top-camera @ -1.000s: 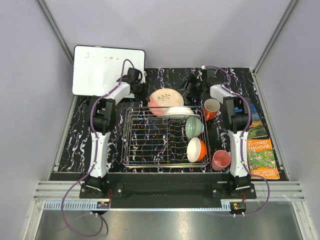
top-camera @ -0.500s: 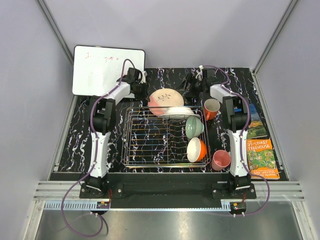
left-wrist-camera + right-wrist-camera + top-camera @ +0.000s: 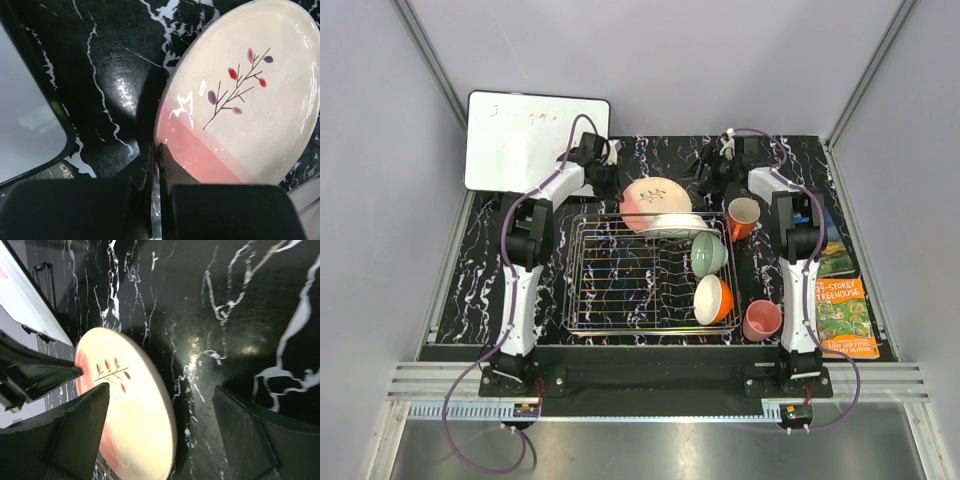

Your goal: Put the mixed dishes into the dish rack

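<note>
The pink-cream plate with a leaf sprig point(image 3: 653, 200) point(image 3: 245, 100) stands tilted at the far edge of the dish rack point(image 3: 620, 290). My left gripper point(image 3: 607, 180) point(image 3: 156, 148) is shut on its pink rim. My right gripper point(image 3: 712, 172) point(image 3: 160, 395) is open on the plate's other side, and the plate's point(image 3: 130, 405) rim shows between the spread fingers point(image 3: 75, 420) without touching them. In the rack are the white plate point(image 3: 677, 226), pale green bowl point(image 3: 708, 252) and orange bowl point(image 3: 713, 298). The orange mug point(image 3: 742, 216) and pink cup point(image 3: 761, 320) stand on the table right of the rack.
A whiteboard point(image 3: 535, 140) leans at the back left, its edge close to my left gripper point(image 3: 30, 125). Colourful books point(image 3: 842, 300) lie at the right edge. The black marbled tabletop point(image 3: 480, 270) lies around the rack, with grey walls on three sides.
My left gripper has shifted slightly right with the plate. My right gripper has opened a little wider and edged to the right.
</note>
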`<move>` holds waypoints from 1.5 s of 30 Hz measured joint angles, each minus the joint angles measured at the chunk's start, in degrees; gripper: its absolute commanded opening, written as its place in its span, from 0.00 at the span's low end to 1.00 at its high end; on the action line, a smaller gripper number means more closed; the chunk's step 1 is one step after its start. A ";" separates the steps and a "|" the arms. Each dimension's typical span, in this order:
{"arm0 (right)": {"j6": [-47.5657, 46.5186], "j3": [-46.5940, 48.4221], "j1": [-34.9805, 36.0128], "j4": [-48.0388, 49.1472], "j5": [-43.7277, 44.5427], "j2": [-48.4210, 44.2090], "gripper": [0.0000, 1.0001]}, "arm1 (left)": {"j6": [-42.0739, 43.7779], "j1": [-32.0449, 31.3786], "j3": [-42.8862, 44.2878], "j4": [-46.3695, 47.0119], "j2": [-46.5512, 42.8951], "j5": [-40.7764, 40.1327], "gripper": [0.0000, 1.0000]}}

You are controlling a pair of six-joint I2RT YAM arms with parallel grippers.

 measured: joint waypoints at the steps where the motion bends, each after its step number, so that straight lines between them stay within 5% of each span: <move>1: -0.11 0.00 -0.22 0.02 -0.02 0.00 0.92 | 0.26 -0.13 0.00 -0.09 -0.31 -0.02 0.00; 17: -4.39 0.92 -1.16 -0.22 -6.95 0.98 1.00 | 4.13 -1.46 0.76 -0.96 -4.24 -0.39 0.00; 33: 0.70 2.08 1.60 8.07 -20.22 5.20 0.89 | 5.42 -2.84 3.48 -1.25 -4.22 -1.38 0.00; 40: 2.99 1.53 2.03 11.30 -20.87 5.79 0.75 | 5.86 -3.08 5.75 -2.43 -3.82 -1.86 0.00; 43: 3.85 1.42 1.97 12.37 -20.81 6.34 0.59 | 6.19 -3.08 6.27 -2.51 -3.74 -2.25 0.00; 45: 4.35 1.22 1.81 12.74 -20.90 6.60 0.34 | 6.38 -3.06 6.34 -2.54 -3.74 -2.51 0.00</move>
